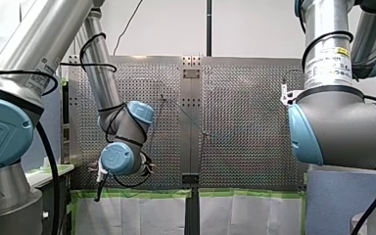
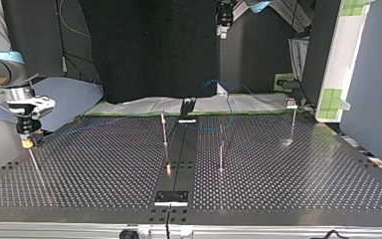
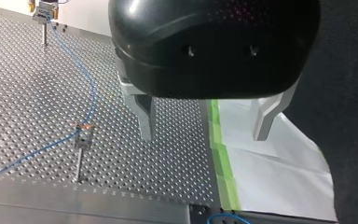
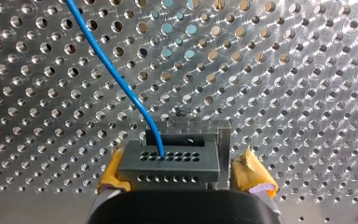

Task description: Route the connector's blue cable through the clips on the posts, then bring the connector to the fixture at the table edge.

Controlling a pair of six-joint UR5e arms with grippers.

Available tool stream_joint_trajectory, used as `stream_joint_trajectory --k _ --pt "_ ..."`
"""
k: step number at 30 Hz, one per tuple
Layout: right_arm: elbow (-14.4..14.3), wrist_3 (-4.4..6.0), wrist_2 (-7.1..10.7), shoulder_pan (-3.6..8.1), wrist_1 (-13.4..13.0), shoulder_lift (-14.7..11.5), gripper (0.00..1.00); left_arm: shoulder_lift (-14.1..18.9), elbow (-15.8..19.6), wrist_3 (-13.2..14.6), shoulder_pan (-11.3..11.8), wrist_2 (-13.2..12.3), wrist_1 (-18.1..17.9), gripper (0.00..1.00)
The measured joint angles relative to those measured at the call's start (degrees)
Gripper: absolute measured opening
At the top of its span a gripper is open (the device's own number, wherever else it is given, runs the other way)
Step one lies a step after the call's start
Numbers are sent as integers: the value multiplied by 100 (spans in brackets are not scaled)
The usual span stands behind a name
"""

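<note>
While my right claw (image 4: 182, 176) is pinching the grey connector (image 4: 168, 161) between its yellow pads (image 4: 254, 175), the blue cable (image 4: 116, 74) is leaving the connector's face and crossing above the perforated table (image 4: 298, 70). My left claw (image 3: 203, 135) is hanging with its fingers spread, over the table's edge beside a strip of green tape (image 3: 221, 154). Ahead of it, the cable is passing through the clip (image 3: 84, 133) on a thin post (image 3: 78, 163) and running on to my right claw, which is hovering over a second post (image 2: 34, 164) at the top view's left.
</note>
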State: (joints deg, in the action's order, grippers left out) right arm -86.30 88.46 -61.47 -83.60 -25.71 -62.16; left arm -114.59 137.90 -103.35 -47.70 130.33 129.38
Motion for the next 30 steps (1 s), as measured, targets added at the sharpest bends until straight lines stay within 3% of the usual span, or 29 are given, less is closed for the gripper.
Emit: stream_joint_trajectory --k 30 --pt "0 0 0 0 1 0 100 -4 -122 26 -23 -30 -8 100"
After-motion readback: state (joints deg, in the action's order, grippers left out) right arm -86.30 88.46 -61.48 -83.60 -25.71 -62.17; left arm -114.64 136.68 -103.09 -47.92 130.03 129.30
